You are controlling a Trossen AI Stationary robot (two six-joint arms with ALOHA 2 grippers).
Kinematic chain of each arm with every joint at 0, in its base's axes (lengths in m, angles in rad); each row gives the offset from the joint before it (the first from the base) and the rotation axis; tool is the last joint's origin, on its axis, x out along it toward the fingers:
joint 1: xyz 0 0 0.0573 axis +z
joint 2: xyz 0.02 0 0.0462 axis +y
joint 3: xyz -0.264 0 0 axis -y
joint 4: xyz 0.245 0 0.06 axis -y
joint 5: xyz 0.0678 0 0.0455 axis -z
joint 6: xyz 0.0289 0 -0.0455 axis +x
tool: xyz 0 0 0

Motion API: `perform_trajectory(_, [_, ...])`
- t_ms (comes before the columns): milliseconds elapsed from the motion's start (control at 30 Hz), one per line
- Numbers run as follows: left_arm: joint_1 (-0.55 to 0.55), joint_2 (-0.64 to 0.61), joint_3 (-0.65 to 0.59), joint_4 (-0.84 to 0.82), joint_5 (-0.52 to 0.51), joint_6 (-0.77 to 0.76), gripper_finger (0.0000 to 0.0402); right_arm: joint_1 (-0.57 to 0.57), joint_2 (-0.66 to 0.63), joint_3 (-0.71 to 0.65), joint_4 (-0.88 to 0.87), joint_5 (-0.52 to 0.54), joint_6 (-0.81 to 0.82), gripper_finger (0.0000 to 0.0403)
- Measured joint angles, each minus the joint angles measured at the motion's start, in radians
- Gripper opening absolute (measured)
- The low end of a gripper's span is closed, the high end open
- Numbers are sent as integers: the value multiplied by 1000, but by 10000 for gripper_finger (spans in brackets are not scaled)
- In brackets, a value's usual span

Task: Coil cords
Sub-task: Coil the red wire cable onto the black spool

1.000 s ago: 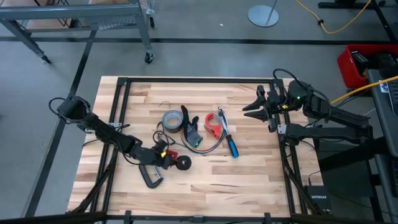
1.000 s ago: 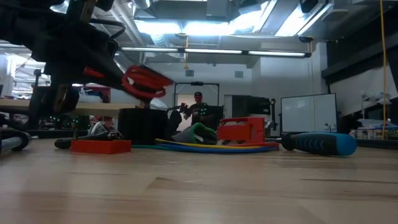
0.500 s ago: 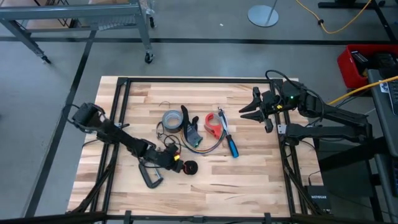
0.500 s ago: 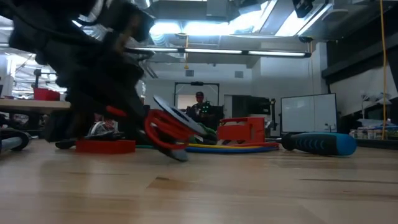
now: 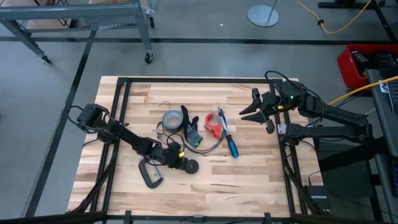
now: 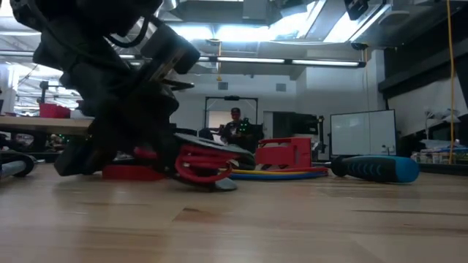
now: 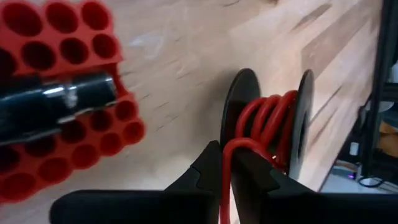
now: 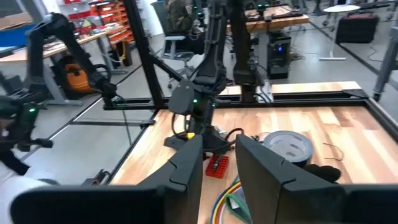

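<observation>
One red cord (image 7: 227, 168) pinched between left fingers (image 7: 205, 171), leading to spool (image 7: 267, 118).

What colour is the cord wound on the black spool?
Red; the cord on the spool shows best in the left wrist view.

A grey tape roll (image 5: 171, 119) lies flat near the middle of the wooden tabletop (image 5: 249, 180), toward the far edge. Just beside it sits a dark glove-like bundle (image 5: 191, 127). Next over is a red plastic piece (image 5: 212, 124), and touching its side a screwdriver (image 5: 227, 138) with a blue handle, the handle pointing at the near edge. A black C-shaped clamp (image 5: 149, 174) lies near the near-left corner. A small red block (image 7: 59, 99) full of round holes rests on the wood close by. Beyond the tabletop, a metal cart (image 5: 81, 18) on casters stands on the grey floor, and a person (image 6: 235, 126) stands far back in the room.
</observation>
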Motion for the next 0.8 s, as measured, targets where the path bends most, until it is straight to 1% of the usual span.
perform_trajectory(200, [0, 1, -2, -12, 1, 21, 48, 0, 0, 0, -1, -19, 0, 99])
perform_trajectory(400, [-1, 1, -2, -26, 17, 28, 86, 0, 0, 0, -1, -24, 0, 99])
perform_trajectory(567, [0, 1, -1, -26, 79, 16, 105, 0, 0, 0, -2, -36, 0, 99])
perform_trajectory(800, [-3, 1, -1, -32, 233, 39, 92, 0, 0, 0, -9, -49, 0, 99])
